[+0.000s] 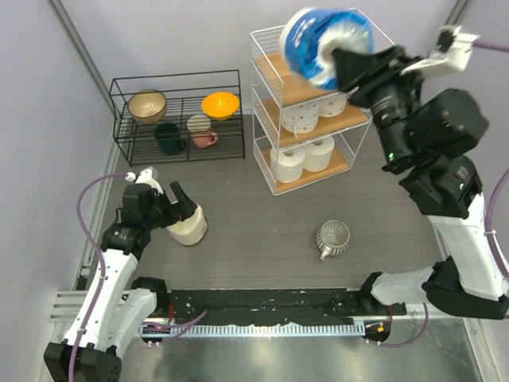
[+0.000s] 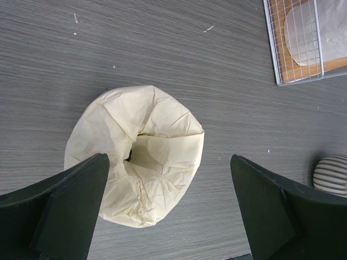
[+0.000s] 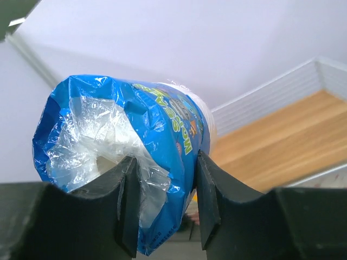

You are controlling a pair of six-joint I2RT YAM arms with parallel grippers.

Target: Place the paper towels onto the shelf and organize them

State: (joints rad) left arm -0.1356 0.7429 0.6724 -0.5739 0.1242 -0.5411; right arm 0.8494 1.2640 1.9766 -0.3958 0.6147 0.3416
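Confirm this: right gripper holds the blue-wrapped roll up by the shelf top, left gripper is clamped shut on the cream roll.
Wrong about the left gripper: it is open, jaws wide apart around the cream roll, as the left wrist view shows. The right gripper does hold the blue-wrapped roll by the shelf top.

Left wrist view: my left finger (image 2: 59,211) covers the cream roll (image 2: 138,157) at its 8 o'clock edge. The shelf (image 2: 274,43) is clipped by the frame at 1 o'clock, so only a corner shows. The white roll (image 2: 304,27) inside it is cut by the top edge. The striped cup (image 2: 332,174) is cut off at 4 o'clock.

Right wrist view: my right fingers (image 3: 126,216) hide the near end of the wrapped roll (image 3: 108,124). I can't fully read its print.

Top view: that roll and my right arm (image 1: 429,119) cover much of the top board (image 1: 298,87). The arm is clipped at 3 o'clock.
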